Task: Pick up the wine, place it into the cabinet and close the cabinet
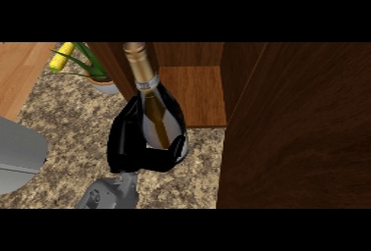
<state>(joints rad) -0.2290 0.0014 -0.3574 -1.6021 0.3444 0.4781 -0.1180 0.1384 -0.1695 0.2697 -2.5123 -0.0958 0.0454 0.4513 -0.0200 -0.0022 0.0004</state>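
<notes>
the left hand [138,142] has the wine [156,110] in its grasp, black fingers [123,130] curled round the dark lower body of the bottle, gold-foiled neck pointing far towards the cabinet [190,93]. the bottle hangs above the speckled desk [69,122], just at the near edge of the cabinet's wooden shelf. the job now looks like carrying it in: best keep the bottle steady and slide it far and a touch right onto the shelf boards before letting go. mind the edges: the open cabinet door [297,127] stands as a tall dark wall close on the right, the cabinet's left post sits by the neck, and a potted plant [91,68] waits far left. open room lies left over the desk. right hand is out of view.
</notes>
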